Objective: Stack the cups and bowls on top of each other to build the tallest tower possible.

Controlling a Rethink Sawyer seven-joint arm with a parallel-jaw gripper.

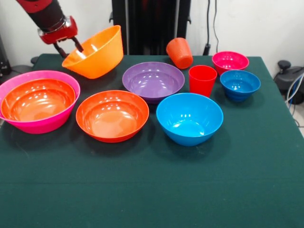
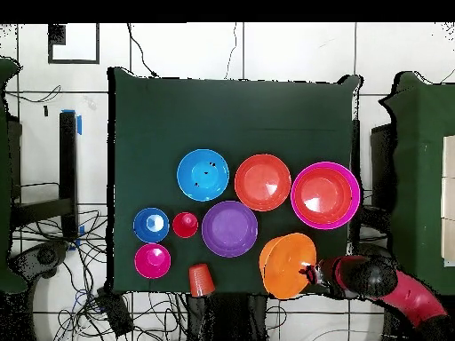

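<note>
Nearest the camera across the green surface point(image 1: 152, 190) sit 3 bowls in a row: the medium blue bowl point(image 1: 189, 118), a shallow red-orange bowl point(image 1: 112, 115), and the big pink bowl point(image 1: 14, 121) with the second red-orange bowl point(image 1: 38, 99) already nested inside it. That pair is the start of the tower, the widest piece at the bottom so the rest can seat in it.

Behind them stand the purple bowl point(image 1: 153, 80), the red cup point(image 1: 202, 80) upright, and the small blue bowl point(image 1: 240, 84); farther back are the small magenta bowl point(image 1: 230, 61) and the orange cup point(image 1: 179, 52), which is tipped over near the far edge.

At the far left the big yellow-orange bowl point(image 1: 95, 52) is tilted, its rim touched by the open jaws of the gripper point(image 1: 69, 47), probably so it can be lifted toward the pile. It seems raised off the cloth on the side away from the gripper.

Count: 8 bowls, 2 cups, 1 arm.
</note>
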